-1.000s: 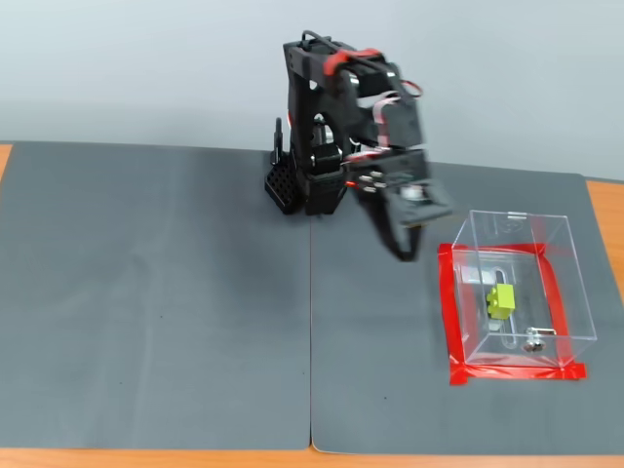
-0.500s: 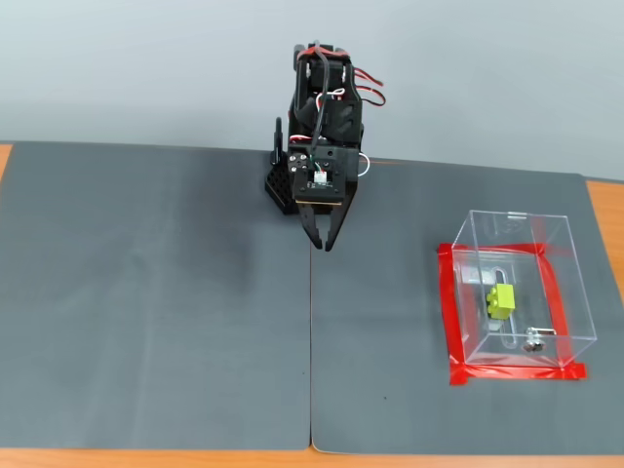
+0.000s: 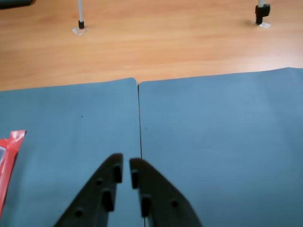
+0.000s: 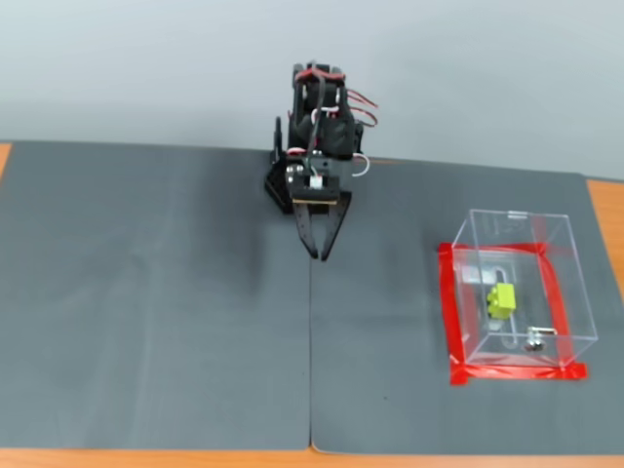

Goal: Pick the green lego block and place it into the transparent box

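Black fingers [image 3: 126, 165] nearly closed, empty — lime-green studded green lego block [image 4: 502, 298] sits inside transparent box [image 4: 556, 239].

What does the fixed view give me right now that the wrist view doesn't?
Only the fixed view shows the green lego block lying inside the transparent box, and the arm itself. Only the wrist view shows two small stands on the bare wooden table beyond the mats. Both show the gripper nearly shut and empty over the seam between the gray mats, plus red tape.
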Tool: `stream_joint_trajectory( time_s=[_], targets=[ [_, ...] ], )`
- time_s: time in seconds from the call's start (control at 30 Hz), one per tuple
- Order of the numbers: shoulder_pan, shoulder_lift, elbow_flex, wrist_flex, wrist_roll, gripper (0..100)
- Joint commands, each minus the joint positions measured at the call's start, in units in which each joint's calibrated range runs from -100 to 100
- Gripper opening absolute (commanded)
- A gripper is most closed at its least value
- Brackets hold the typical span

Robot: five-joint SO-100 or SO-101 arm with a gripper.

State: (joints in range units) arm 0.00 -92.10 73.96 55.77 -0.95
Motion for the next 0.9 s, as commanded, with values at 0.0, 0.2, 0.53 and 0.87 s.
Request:
stream_joint_trajectory(
  time_s=[0.0,0.2,0.53,0.87],
  targets=[
    [-0.26,-4.43,4.15,-1.08,-0.01,2],
    [0.04,-7.31,11.21,-0.99,-0.01,2],
    [0.41,-7.31,23.51,-0.21,-0.01,2],
    [-0.19,-7.31,23.69,2.31,-0.06,2]
  ],
)
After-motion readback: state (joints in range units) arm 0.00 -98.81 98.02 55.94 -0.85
